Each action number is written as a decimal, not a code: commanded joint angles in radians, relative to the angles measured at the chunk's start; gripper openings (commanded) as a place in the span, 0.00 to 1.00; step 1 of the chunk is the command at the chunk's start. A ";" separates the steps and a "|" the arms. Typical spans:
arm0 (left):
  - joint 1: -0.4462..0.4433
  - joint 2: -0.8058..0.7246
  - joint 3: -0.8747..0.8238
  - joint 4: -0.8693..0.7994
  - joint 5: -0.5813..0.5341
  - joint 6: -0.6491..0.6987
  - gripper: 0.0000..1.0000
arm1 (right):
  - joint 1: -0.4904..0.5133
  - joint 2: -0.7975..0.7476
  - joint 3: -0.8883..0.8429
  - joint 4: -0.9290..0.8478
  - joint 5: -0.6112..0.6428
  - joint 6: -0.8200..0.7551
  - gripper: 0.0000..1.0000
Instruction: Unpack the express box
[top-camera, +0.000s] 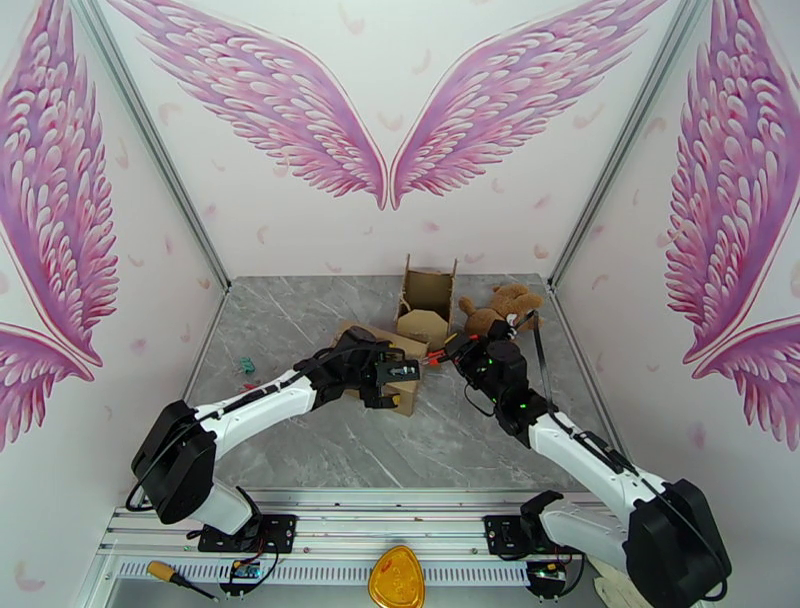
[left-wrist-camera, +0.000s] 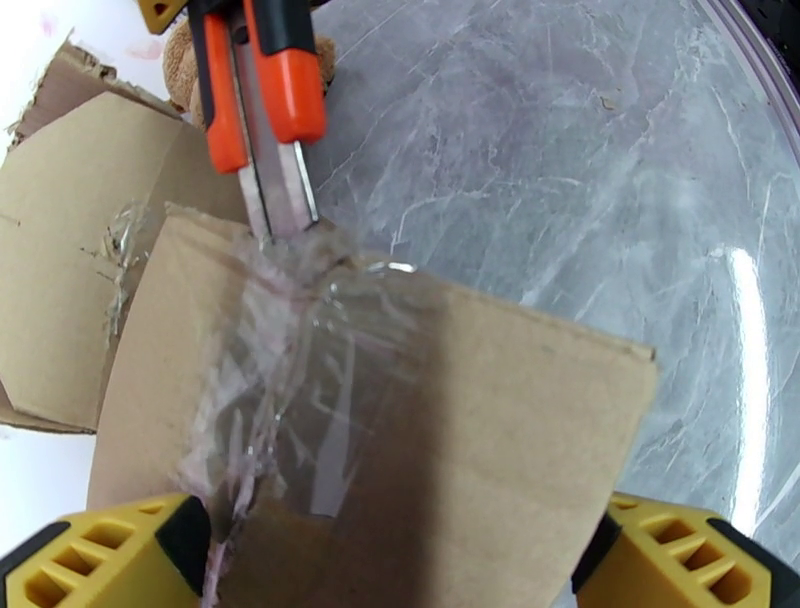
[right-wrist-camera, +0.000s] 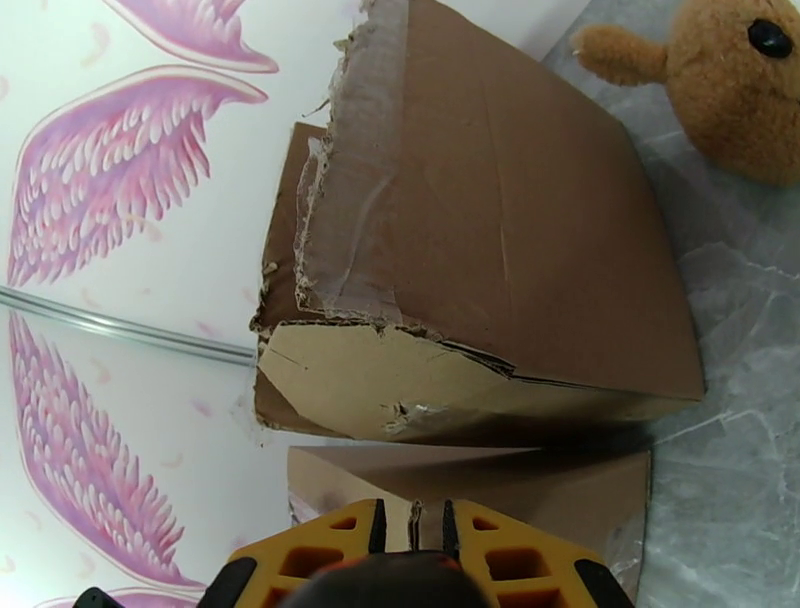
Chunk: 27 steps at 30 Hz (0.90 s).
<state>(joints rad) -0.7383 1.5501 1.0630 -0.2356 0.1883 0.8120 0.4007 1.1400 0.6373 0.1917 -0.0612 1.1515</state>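
Now: box (left-wrist-camera: 500, 400) mid-table, flaps shut | L gripper (left-wrist-camera: 400, 560) fingers pressed on both its sides, prob. clamped | R gripper (right-wrist-camera: 410, 522) pinches knife (left-wrist-camera: 280, 90), blade tip at far end of tape (left-wrist-camera: 290, 390) | done: box braced, blade placed | left: slit tape, open flaps, empty contents | stage: early
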 joint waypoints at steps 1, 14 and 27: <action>0.015 0.020 0.032 0.047 -0.083 -0.007 0.99 | 0.027 0.018 0.016 -0.162 -0.283 -0.018 0.00; 0.031 0.017 0.076 -0.005 -0.087 -0.079 0.99 | -0.057 0.041 0.060 -0.242 -0.471 -0.064 0.00; -0.043 0.069 0.159 0.024 -0.224 -0.339 0.99 | 0.001 -0.044 -0.056 -0.104 -0.261 0.078 0.00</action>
<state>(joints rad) -0.7918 1.5929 1.1542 -0.3454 0.0803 0.6155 0.3431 1.1355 0.6327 0.1440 -0.2092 1.1870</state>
